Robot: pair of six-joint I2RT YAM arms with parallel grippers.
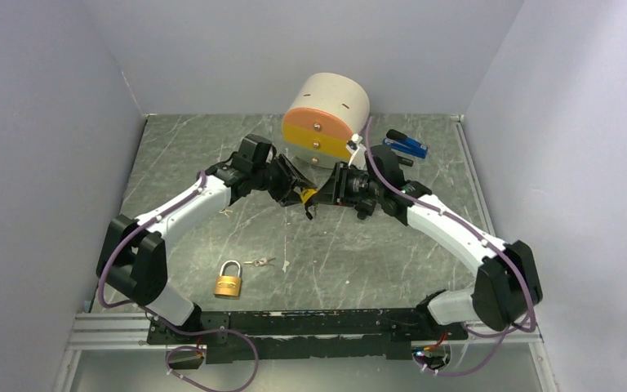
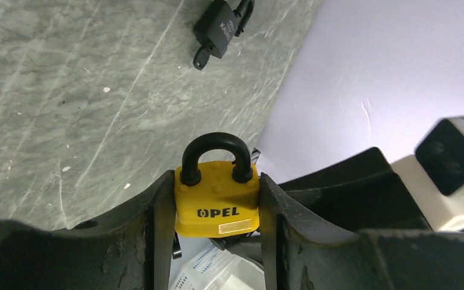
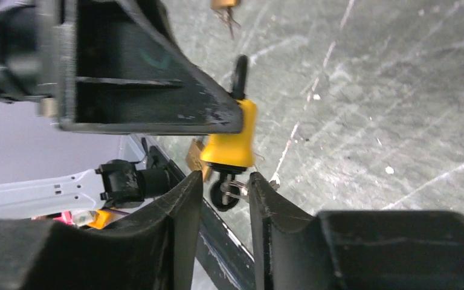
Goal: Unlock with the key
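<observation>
**Step in hand: turning the key.** The left gripper (image 2: pixel 216 188) is clamped on the flanks of the yellow OPEL padlock with a black shackle (image 2: pixel 217 208). It holds the padlock above the grey marbled table (image 1: pixel 351 269), just toward 12 o'clock of centre. The black-headed metal key (image 3: pixel 222 193) appears seated in the padlock base. The right gripper (image 3: pixel 225 198) is set narrow, with its fingers (image 3: pixel 181 211) flanking the key head. Firm contact cannot be confirmed from these views.

1. Close squarely on the flat of the key head, not on the ring.
2. Rotate about the key's own axis and avoid side load.
3. Hold the left clamp rigid. The body may otherwise twist in the pads.

**Containers.** A beige cylindrical drum with an orange and yellow face (image 1: pixel 326 118) lies at 12 o'clock. Its contents are not visible.

**Other items.** A brass padlock (image 1: pixel 228 280) sits at 7 o'clock. A black padlock (image 2: pixel 219 29) lies on the table.
</observation>
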